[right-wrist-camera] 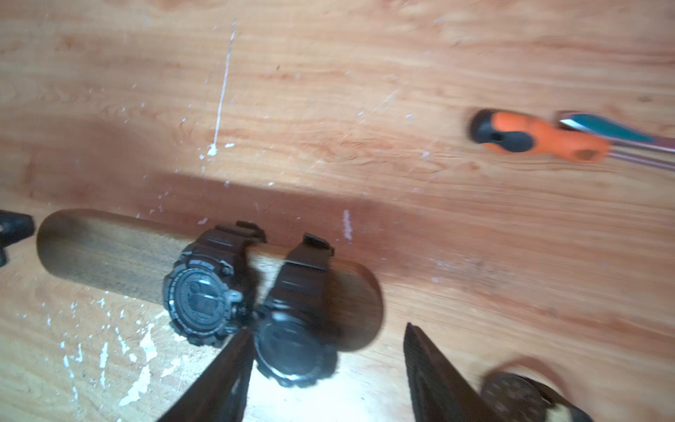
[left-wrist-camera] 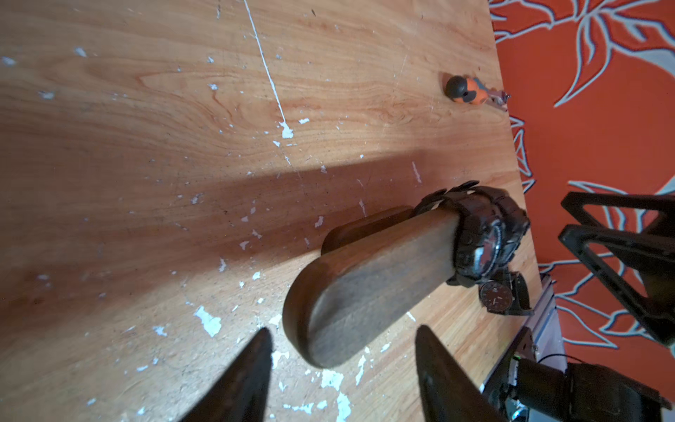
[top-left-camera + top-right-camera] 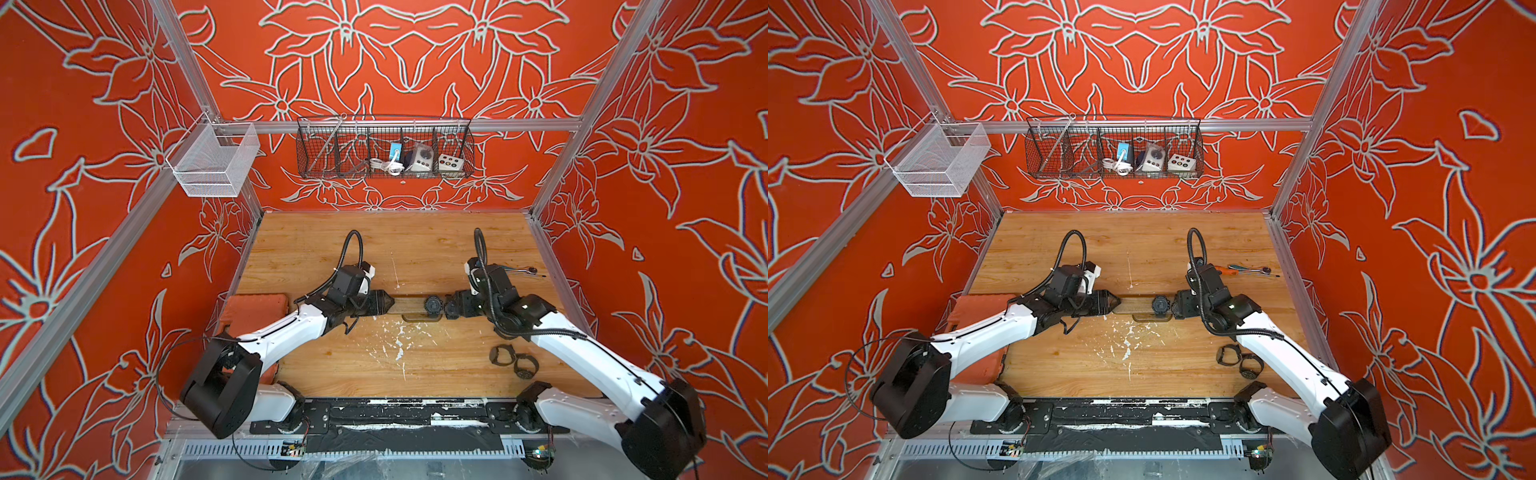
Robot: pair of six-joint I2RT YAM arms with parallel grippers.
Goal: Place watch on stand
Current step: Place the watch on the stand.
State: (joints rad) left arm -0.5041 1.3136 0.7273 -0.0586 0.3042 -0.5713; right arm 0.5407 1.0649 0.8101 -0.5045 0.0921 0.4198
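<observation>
Top view: long dark-brown wooden stand (image 3: 409, 302) sits centrally on the counter (image 3: 374, 249) between both arms, chunky black wristwatch (image 3: 431, 302) looped round its bar | Left wrist: left jaws apart, flanking the bar's bare end, not touching it | Right wrist: second black round-faced watch (image 1: 296, 339), blurred, strapped near the bar's other end, its face between the parted right jaws | Handling: probably light, with a stiff case and bendy strap; best gripped by the case sides

dark-brown stand (image 2: 365, 277), black watch (image 1: 199, 297), orange wall (image 3: 415, 62) patterned with pale floral outlines.
</observation>
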